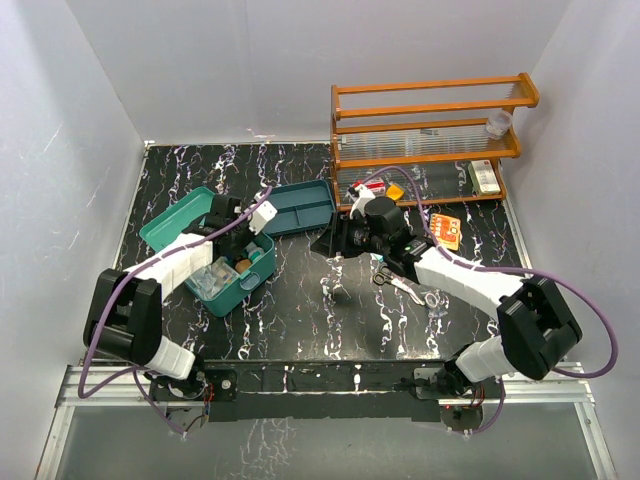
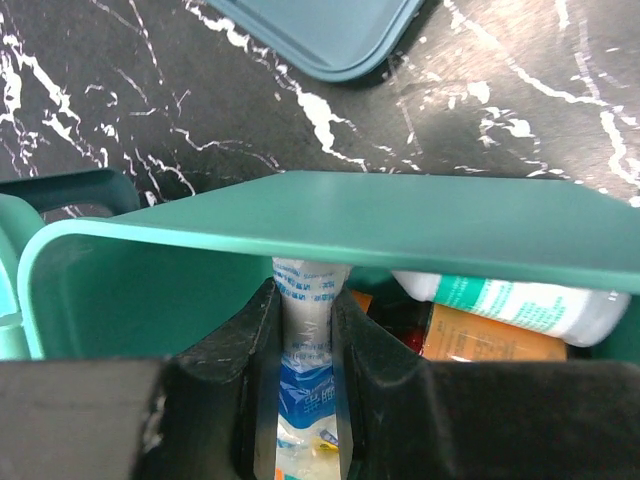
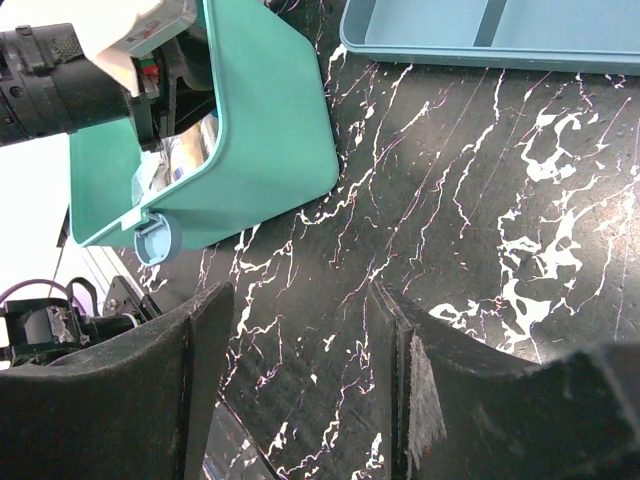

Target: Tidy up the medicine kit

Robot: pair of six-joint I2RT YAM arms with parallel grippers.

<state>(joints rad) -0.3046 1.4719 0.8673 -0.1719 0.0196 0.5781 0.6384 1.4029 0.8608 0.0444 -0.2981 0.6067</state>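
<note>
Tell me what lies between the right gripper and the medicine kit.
Only bare marble table, seen in the right wrist view, from the open right gripper to the medicine kit. The divided tray lies off to one side.

The left arm stretches forward from its base with the wrist bent down. The left gripper points steeply downward, its two fingers pressed close on either side of a white and blue tube. The right arm reaches forward and across toward the left. The right gripper is held well above the desk, its dark fingers spread apart with nothing between them.
</note>
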